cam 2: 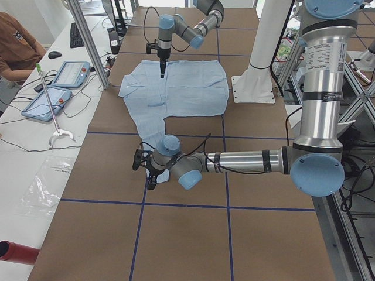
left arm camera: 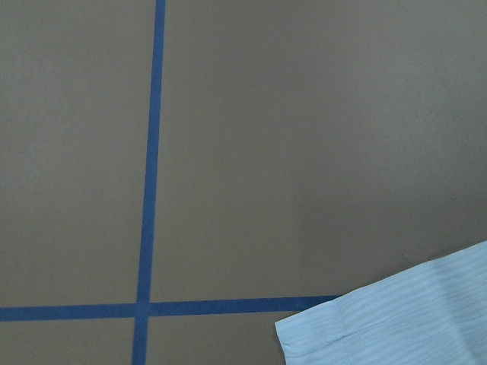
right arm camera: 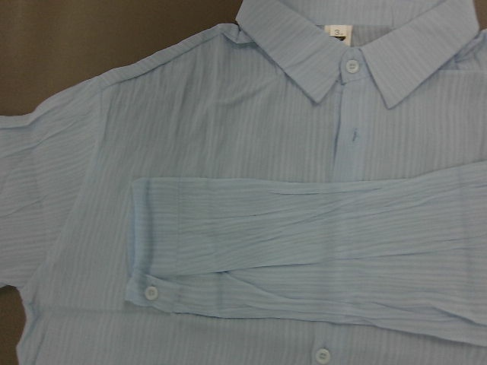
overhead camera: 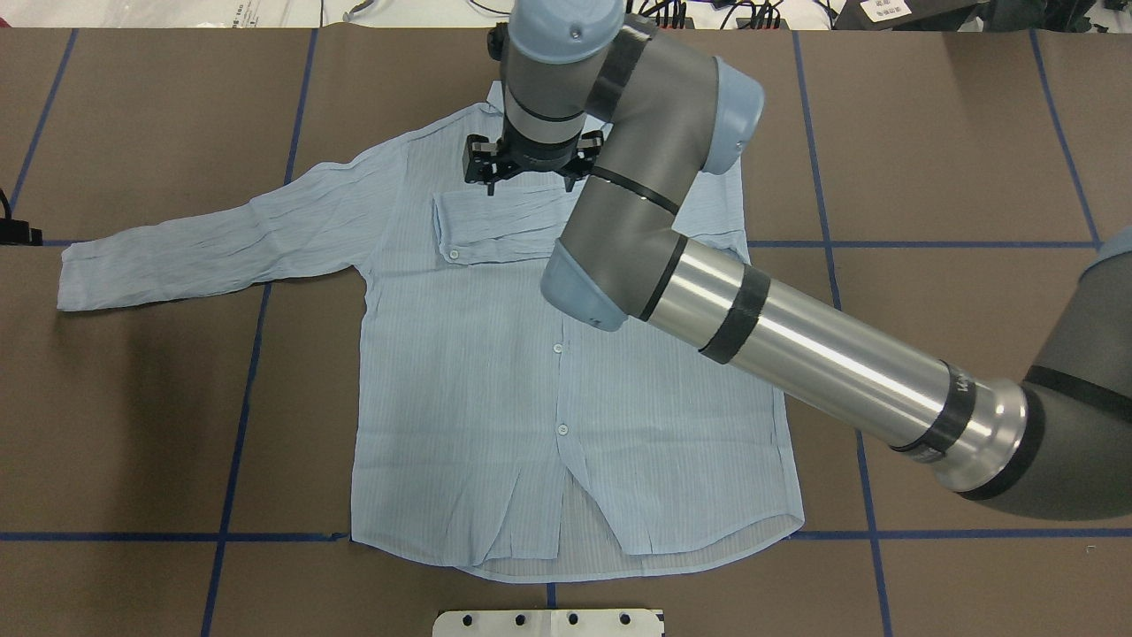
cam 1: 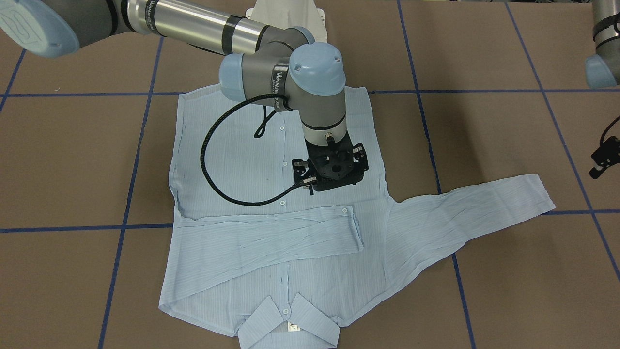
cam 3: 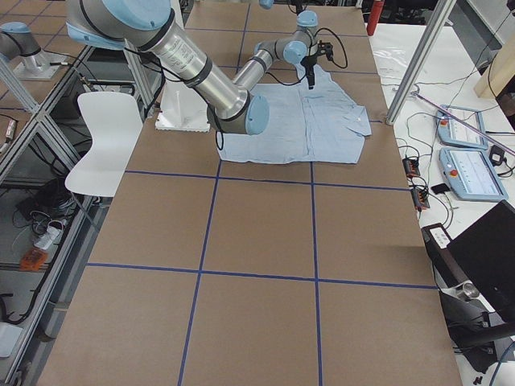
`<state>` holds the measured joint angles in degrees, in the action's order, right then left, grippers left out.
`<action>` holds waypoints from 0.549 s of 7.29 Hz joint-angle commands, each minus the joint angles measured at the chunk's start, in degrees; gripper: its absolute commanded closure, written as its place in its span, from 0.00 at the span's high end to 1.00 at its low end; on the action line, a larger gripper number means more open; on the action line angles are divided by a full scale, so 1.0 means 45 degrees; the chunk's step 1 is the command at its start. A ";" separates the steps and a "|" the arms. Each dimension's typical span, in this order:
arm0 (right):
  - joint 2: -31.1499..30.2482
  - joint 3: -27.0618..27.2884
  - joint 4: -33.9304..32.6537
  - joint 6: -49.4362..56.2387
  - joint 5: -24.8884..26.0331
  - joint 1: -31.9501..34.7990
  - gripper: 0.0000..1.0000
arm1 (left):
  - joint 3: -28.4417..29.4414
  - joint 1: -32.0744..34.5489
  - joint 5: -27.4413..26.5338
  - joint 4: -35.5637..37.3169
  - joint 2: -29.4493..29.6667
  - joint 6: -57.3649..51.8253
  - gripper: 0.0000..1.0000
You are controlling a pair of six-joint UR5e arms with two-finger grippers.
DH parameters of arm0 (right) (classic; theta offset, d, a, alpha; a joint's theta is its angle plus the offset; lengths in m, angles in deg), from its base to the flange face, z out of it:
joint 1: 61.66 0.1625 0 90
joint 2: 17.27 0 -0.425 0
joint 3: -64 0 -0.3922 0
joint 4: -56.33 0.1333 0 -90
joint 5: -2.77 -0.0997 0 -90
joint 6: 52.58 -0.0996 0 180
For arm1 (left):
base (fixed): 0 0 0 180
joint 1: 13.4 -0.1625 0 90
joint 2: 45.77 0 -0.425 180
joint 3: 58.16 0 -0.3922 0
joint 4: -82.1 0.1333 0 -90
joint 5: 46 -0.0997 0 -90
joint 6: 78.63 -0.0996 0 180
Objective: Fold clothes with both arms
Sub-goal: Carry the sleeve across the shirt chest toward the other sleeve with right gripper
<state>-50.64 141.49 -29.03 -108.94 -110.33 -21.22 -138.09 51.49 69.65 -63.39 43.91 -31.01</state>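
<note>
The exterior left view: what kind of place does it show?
Probably a robotics lab: a left arm and right arm over a table gridded with blue tape, plus teach pendants on a side bench.

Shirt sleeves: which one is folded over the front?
The sleeve on the robot's right side lies across the shirt; the other sleeve stretches out over the table.

A brown table (overhead camera: pixel 955 133), gridded with dark blue tape lines (overhead camera: pixel 239 425), is carrying a light blue, finely striped button-up shirt (overhead camera: pixel 495 372) lying flat, collar (cam 1: pixel 288 322) toward the operators' edge, one sleeve (overhead camera: pixel 203 243) stretching toward the table's left end, the other sleeve (cam 1: pixel 271 237) lying folded across the chest.
</note>
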 commanded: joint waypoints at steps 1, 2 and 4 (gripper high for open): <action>-0.1370 0.1602 -0.1087 0.1639 -0.0549 0.0911 1.00 | 0.0379 -0.0726 -0.0660 -0.0210 0.0225 0.0590 0.90; -0.1799 0.1800 -0.1089 0.2148 -0.1055 0.1341 1.00 | 0.0631 -0.0960 -0.0679 -0.0152 0.0420 0.0589 0.86; -0.2504 0.2385 -0.1089 0.2641 -0.1177 0.1716 1.00 | 0.1257 -0.1274 -0.0718 -0.0152 0.0850 0.0589 0.81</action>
<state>-59.93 150.53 -33.82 -98.30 -115.12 -14.53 -133.88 46.52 66.52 -64.17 46.75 -28.39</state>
